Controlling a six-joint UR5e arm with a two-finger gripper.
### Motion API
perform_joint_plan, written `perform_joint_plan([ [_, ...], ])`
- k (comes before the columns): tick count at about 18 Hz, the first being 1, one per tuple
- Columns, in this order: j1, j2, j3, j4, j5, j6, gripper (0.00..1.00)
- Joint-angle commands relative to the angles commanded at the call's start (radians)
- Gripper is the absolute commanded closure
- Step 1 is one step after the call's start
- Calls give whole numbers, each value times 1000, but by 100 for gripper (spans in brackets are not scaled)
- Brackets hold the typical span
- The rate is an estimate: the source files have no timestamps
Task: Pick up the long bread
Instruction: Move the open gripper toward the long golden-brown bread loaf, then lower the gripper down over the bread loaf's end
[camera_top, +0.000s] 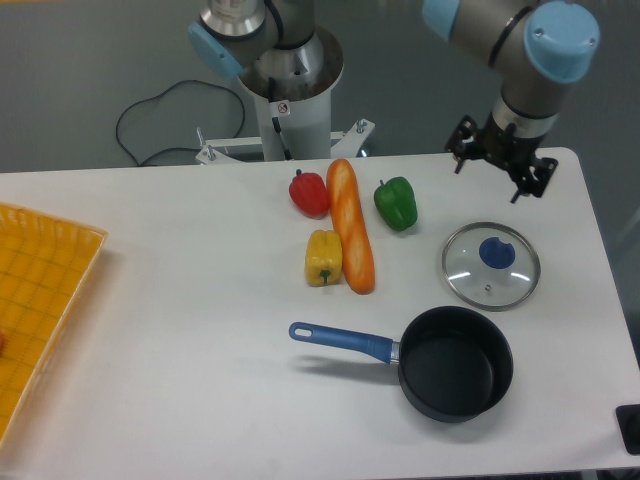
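The tool (499, 164) hangs in the upper right of the frame, above the far edge of the white bench (180, 300), its dark fingers spread apart with nothing between them. Left of it, centre top, lies the long bread (351, 224), running from the far edge toward the middle and flat on the bench. It is hemmed in: the red pepper (310, 193) sits just beside its upper left, the yellow pepper (323, 257) touches or nearly touches its lower left flank, and the green pepper (396, 202) stands near on its right. Below the tool rests the glass lid (491, 265), and nearer the front edge the black pan (455, 376) points its blue handle left. The orange tray (40, 300) hugs the left edge.
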Motion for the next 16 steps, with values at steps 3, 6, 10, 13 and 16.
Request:
perform_joint_plan([
  [3,11,83,-89,-5,-43,-5,0],
  [6,3,159,-205,27,-98,-14,0],
  [10,3,255,-420,263,-144,-63,0],
  [13,-12,252,-482,386,-141,-156,0],
  [16,-58,212,-485,429,-131,-206,0],
])
